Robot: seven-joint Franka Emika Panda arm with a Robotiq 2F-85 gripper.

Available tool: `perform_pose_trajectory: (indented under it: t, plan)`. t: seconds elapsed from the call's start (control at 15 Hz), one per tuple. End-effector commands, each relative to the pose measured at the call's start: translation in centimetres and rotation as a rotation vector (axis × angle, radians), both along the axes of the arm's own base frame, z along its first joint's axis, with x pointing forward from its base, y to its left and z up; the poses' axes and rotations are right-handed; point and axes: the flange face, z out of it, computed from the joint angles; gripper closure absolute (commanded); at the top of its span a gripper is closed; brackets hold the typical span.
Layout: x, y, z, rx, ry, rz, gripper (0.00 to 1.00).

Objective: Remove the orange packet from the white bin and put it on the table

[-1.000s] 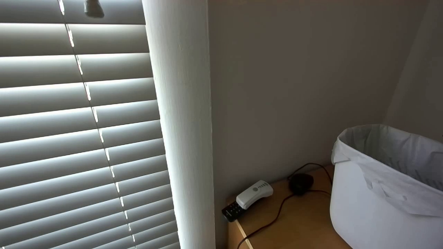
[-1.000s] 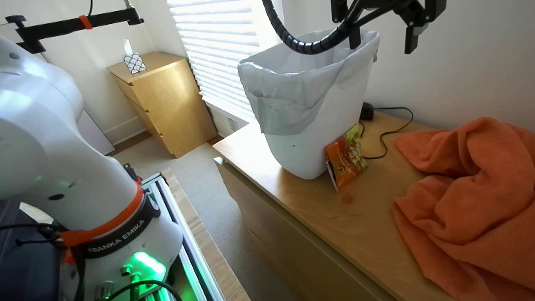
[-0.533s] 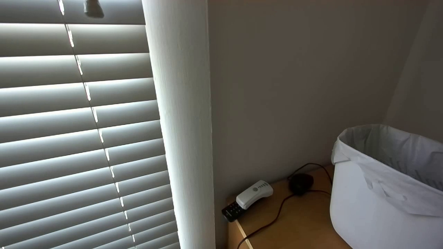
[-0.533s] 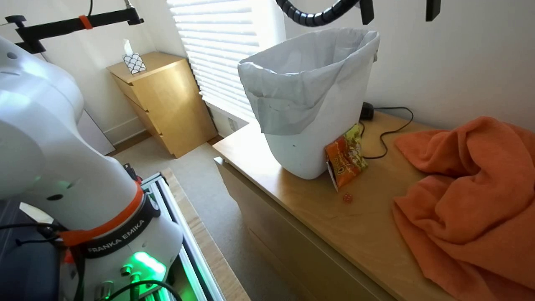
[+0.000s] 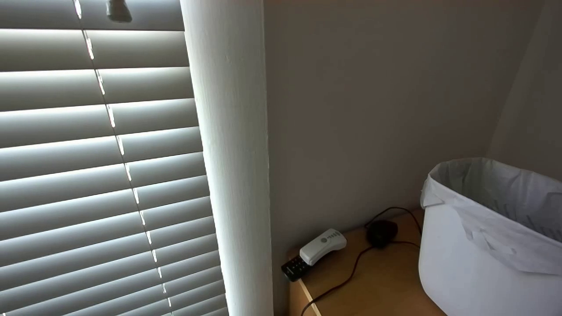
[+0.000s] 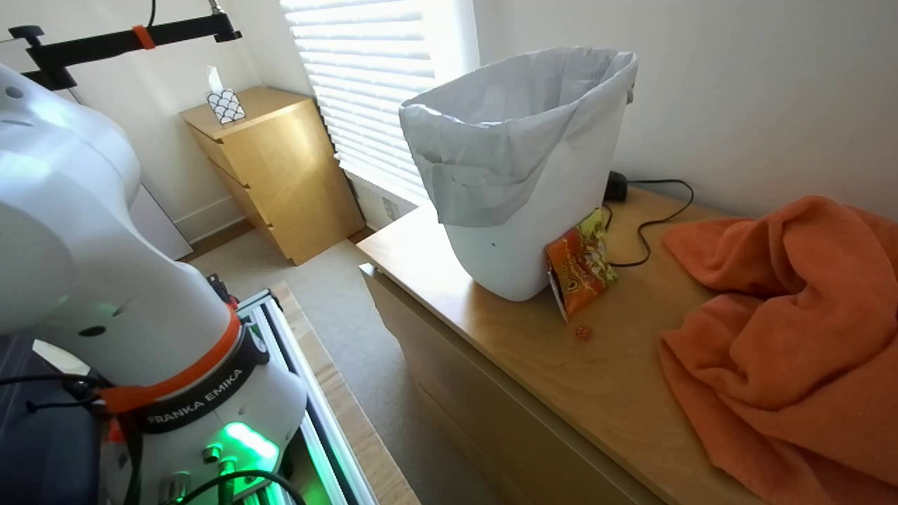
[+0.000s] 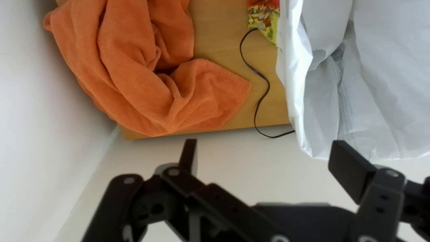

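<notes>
White and rounded, the arm [image 6: 77, 210] fills the left side of an exterior view; we see it stand on a green-lit base [image 6: 270, 410], girded by an orange strap [image 6: 130, 398], bulge at the shoulder and reach past the left edge. In the wrist view we look down over the back edge of the table [image 7: 218, 33], and the gripper [image 7: 263, 149] fills the bottom with its two fingers [image 7: 349, 168] spread wide, pale wall [image 7: 255, 178] showing between them. One finger overlaps the lip of the bag [image 7: 366, 94] in that view, though we cannot tell whether they touch. We find the orange packet [image 6: 581, 263] outside the white bin [image 6: 515, 259], on the table, tilted at the bin's foot with its yellow end toward the wall. Just beside its lower end sits a red bit [image 6: 583, 332], too small for us to name. The crinkled bag folds over the bin's rim. A rumpled orange towel [image 6: 793, 315] lies on the table too, and a black cable [image 6: 642, 238] curls between it and the packet. In an exterior view, a white remote [image 5: 322, 247] lies partly over a black remote [image 5: 294, 269] at the table's corner.
</notes>
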Motion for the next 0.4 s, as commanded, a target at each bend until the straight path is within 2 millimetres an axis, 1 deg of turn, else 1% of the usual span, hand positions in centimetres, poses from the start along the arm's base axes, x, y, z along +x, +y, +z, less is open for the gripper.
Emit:
perform_pose_trajectory:
  t: [0.0, 0.13, 0.2, 0.33]
  plan:
    - [-0.2, 0.0, 0.6, 0.001, 0.008, -0.005, 0.00]
    - [-1.0, -0.6, 2.3, 0.002, 0.006, -0.019, 0.00]
    - [-1.4, -0.9, 2.8, 0.003, 0.001, -0.025, 0.00]
    - [-1.6, -1.0, 3.0, 0.002, -0.004, -0.028, 0.00]
